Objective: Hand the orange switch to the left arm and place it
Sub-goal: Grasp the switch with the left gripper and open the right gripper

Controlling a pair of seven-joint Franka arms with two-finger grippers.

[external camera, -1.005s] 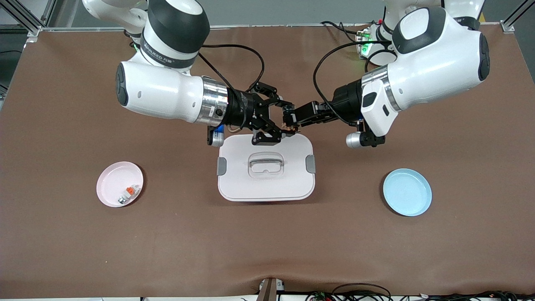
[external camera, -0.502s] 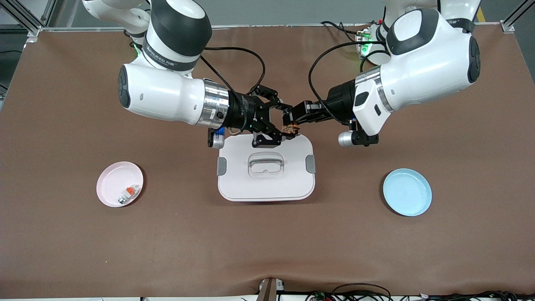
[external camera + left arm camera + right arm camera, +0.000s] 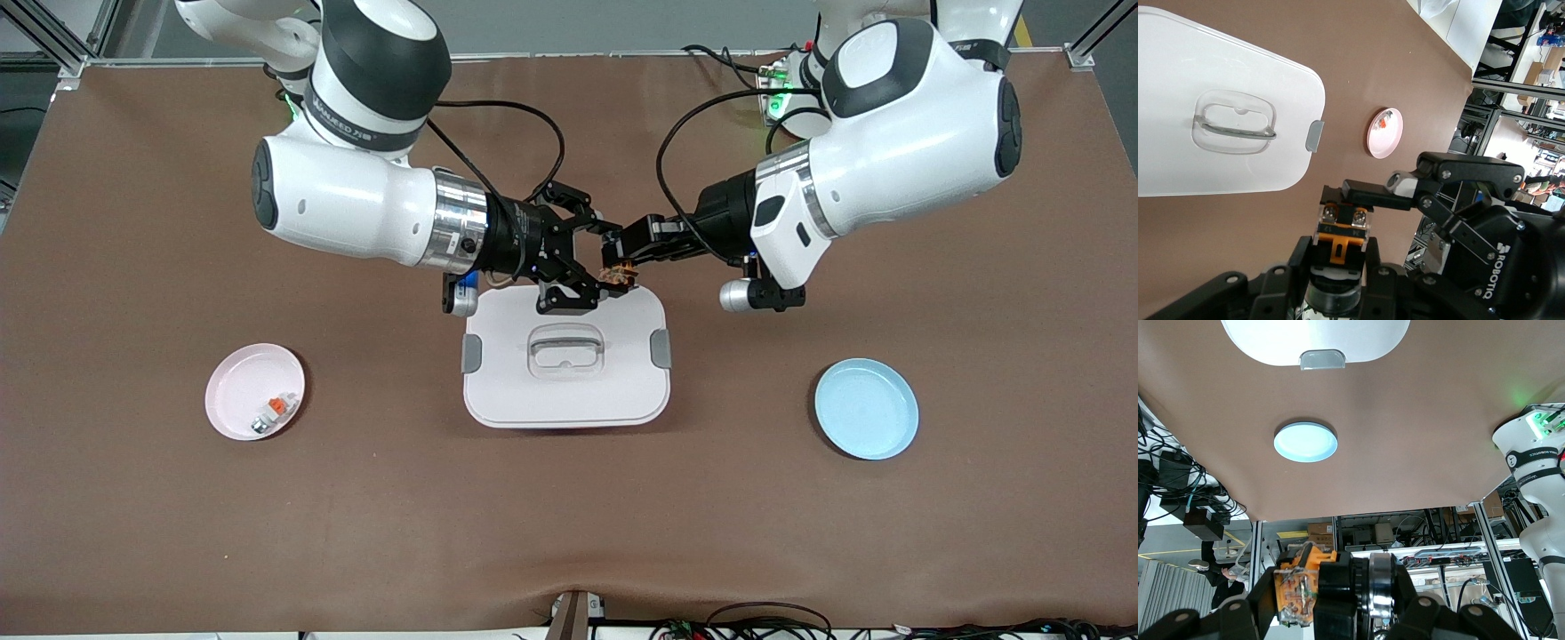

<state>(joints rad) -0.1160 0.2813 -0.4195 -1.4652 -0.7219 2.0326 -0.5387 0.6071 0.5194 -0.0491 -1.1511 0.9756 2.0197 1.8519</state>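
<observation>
My left gripper (image 3: 620, 255) is pinched on the orange switch (image 3: 617, 276), and my right gripper (image 3: 594, 271) is clamped on the same small part from the opposing direction, so both of my hands hold it at once, up in the air over the edge of the box (image 3: 565, 357) that lies farthest from the front camera. In the left wrist view the orange switch (image 3: 1343, 229) sits square between my own fingers with its orange tab pointing back toward my palm, while a finger of the right gripper (image 3: 1376, 195) lies across its outer face. In the right wrist view the orange switch (image 3: 1298, 592) shows as an orange-and-clear block against my right fingers. The two grips meet nose to nose along the line running between the arms' ends of the table. I judge this to be the handover: my right hand must let go first. The blue plate (image 3: 866, 408) waits toward the left arm's end; the pink plate (image 3: 233, 398) with a small white-grey piece (image 3: 271, 413) lies toward the right arm's.
</observation>
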